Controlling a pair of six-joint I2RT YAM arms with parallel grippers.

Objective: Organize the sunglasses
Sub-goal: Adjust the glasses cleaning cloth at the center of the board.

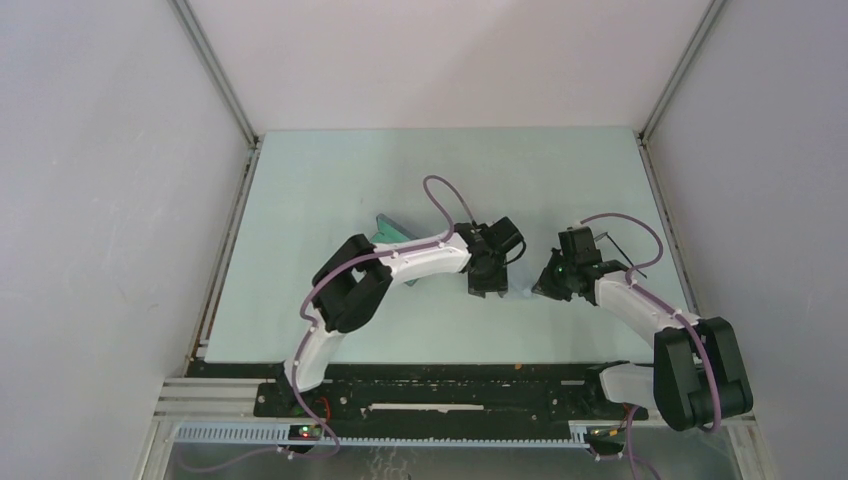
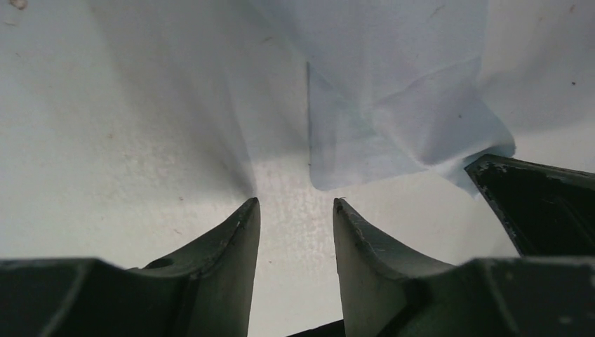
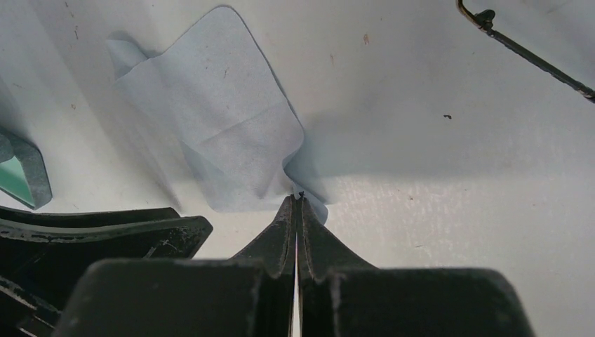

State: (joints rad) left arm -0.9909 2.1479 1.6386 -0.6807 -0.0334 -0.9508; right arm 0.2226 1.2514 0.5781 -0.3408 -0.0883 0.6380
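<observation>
Sunglasses [image 3: 523,48], upper right: thin black wire arm, small hinge knob. Left claw [image 2: 295,203] half-spread, empty. Right claw [image 3: 298,198] pinching cloth [image 3: 224,119] corner.

Tallying five kinds of thing on one table [image 1: 330,180].
Showing one pair of sunglasses [image 3: 535,58], one pale blue cloth [image 3: 210,119], one green and grey case [image 3: 28,172], and two robot arms, left arm [image 1: 420,258] and right arm [image 1: 630,300], each carrying one gripper: left gripper [image 2: 295,203], right gripper [image 3: 297,198].
</observation>
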